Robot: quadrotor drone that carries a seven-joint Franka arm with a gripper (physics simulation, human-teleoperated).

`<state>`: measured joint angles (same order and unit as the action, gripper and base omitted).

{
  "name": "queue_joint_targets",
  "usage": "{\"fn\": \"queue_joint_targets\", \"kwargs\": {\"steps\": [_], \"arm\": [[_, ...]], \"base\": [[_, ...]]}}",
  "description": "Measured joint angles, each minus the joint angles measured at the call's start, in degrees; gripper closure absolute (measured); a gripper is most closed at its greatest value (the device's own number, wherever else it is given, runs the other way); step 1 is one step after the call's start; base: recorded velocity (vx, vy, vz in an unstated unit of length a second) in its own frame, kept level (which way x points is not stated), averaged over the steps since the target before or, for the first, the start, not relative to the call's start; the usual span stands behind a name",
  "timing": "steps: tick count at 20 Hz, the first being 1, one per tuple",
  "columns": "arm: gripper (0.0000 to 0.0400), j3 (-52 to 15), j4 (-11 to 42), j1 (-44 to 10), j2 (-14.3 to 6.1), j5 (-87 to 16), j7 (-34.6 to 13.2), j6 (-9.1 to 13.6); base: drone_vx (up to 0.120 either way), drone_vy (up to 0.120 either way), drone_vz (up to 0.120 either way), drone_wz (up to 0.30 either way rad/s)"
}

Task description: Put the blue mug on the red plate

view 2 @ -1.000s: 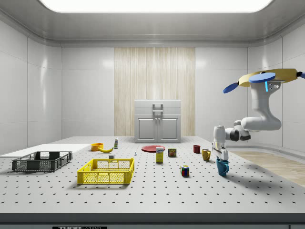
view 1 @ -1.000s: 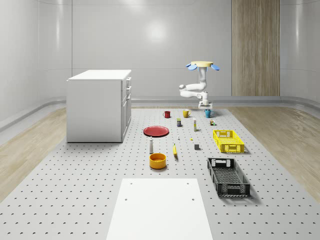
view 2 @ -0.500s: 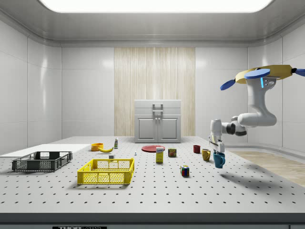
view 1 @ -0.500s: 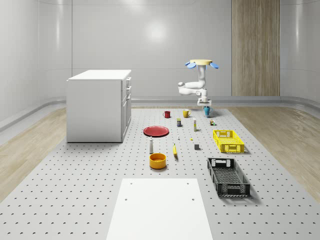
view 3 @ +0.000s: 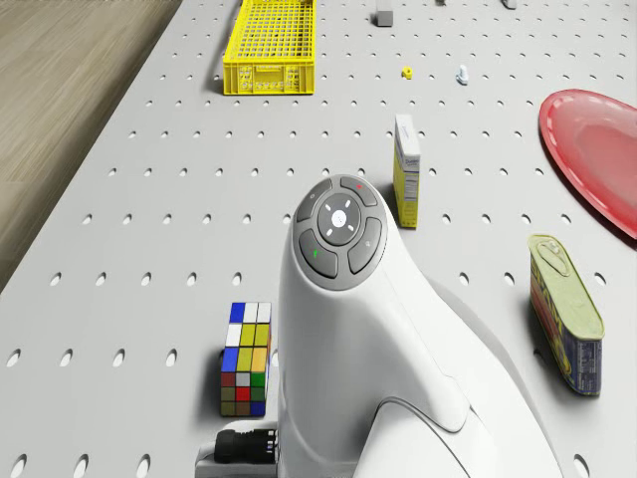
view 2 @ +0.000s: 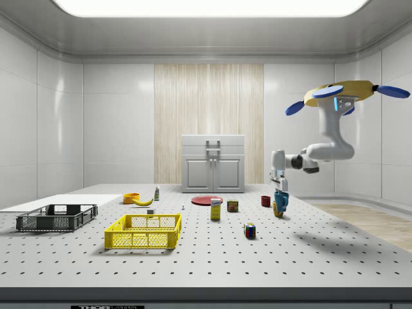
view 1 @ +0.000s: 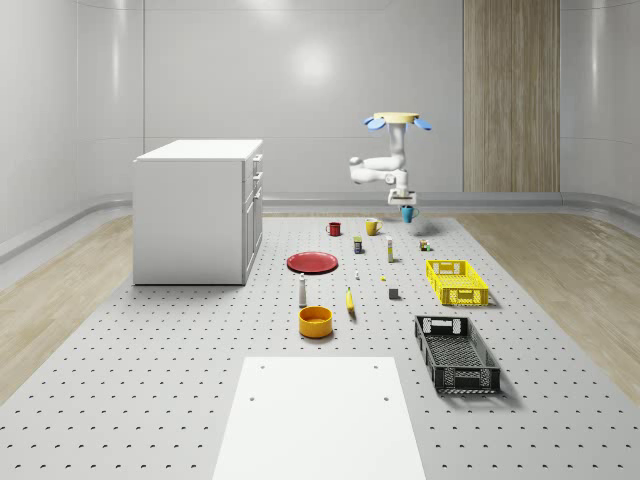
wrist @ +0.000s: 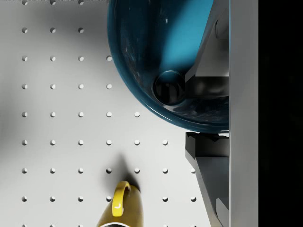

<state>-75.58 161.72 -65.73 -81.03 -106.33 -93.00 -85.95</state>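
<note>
**Blue mug lifted, clamped in the gripper, apart from the red plate**

You have the blue mug off the perforated table, hanging in the air just above the yellow mug. The gripper is pinching the mug's rim: in the wrist view one finger sits inside the blue mug and the other finger lies outside its wall, with the yellow mug on the table below.

The red plate lies flat on the table, well apart from the blue mug and nearer the white cabinet. Between the yellow mug and the red plate you will see the red mug.

The drone hovers high above the table, beyond the yellow mug on the side away from the red plate, its arm bent down toward the mug. In the drone view, the puzzle cube stands far from the plate, and a yellow box and a tin stand nearer to it.
</note>
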Motion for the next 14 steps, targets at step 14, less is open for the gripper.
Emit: {"fn": "queue_joint_targets", "kwargs": {"steps": [14], "arm": [[0.0300, -0.44, -0.07, -0.51, -1.85, 0.98, -0.43, -1.66]], "base": [[0.120, -0.120, 0.063, 0.000]]}}
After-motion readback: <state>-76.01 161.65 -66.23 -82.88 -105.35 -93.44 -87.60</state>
